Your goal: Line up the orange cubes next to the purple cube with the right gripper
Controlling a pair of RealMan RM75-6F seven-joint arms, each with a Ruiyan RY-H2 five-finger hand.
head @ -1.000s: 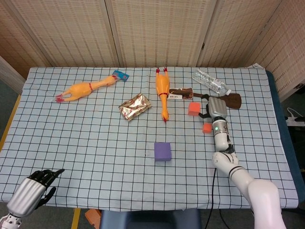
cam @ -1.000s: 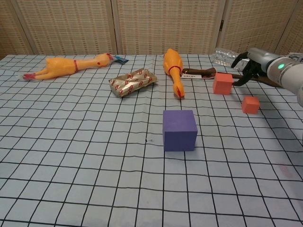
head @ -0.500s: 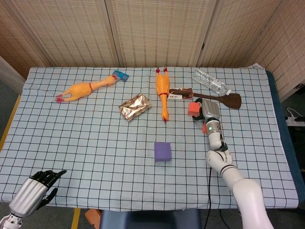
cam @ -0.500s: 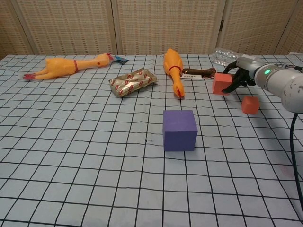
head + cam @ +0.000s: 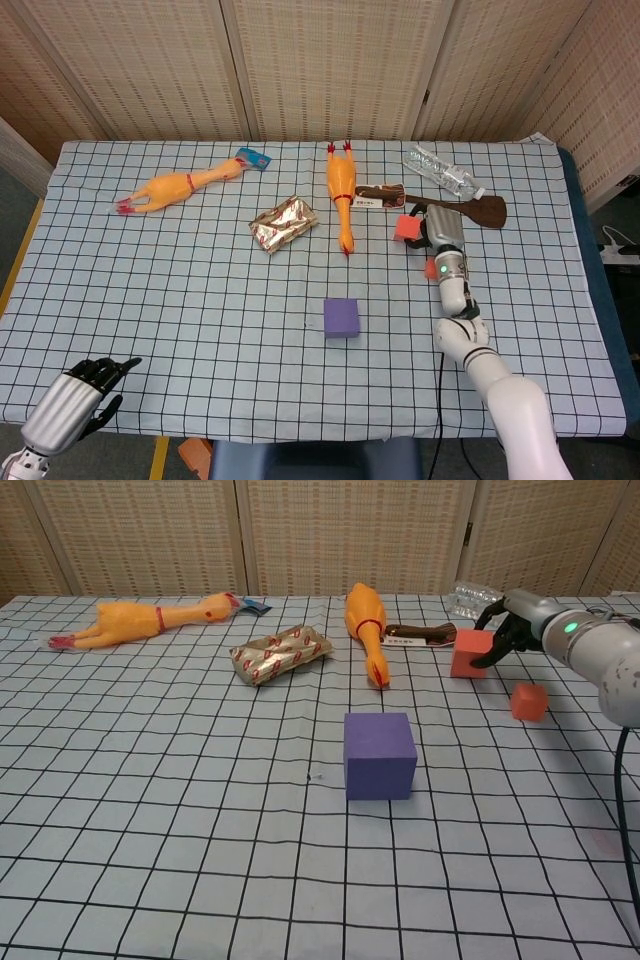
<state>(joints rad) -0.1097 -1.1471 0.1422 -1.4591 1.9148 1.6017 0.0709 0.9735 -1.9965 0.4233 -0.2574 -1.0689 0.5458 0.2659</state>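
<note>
A table covered by a checked cloth (image 5: 200, 300) is being shown in front of woven folding screens (image 5: 330, 60). Near the middle of the cloth, the purple cube (image 5: 379, 754) is resting alone. To the right and farther back, the larger orange cube (image 5: 470, 654) is being gripped by the right hand (image 5: 503, 630), its dark fingers (image 5: 492, 652) being closed on the cube's near and far sides. The smaller orange cube (image 5: 529, 702) is lying just to the right of and nearer than the held one, apart from it; in the head view it is being partly hidden by the right forearm. The left hand (image 5: 75, 405) is being held at the near left corner, over the table edge, with its fingers curled loosely and nothing in them. Along the far side, two rubber chickens (image 5: 180, 186) (image 5: 342, 195), a crumpled foil packet (image 5: 283, 222), a brown spatula (image 5: 455, 207) and a clear plastic bottle (image 5: 440, 172) are lying.
</note>
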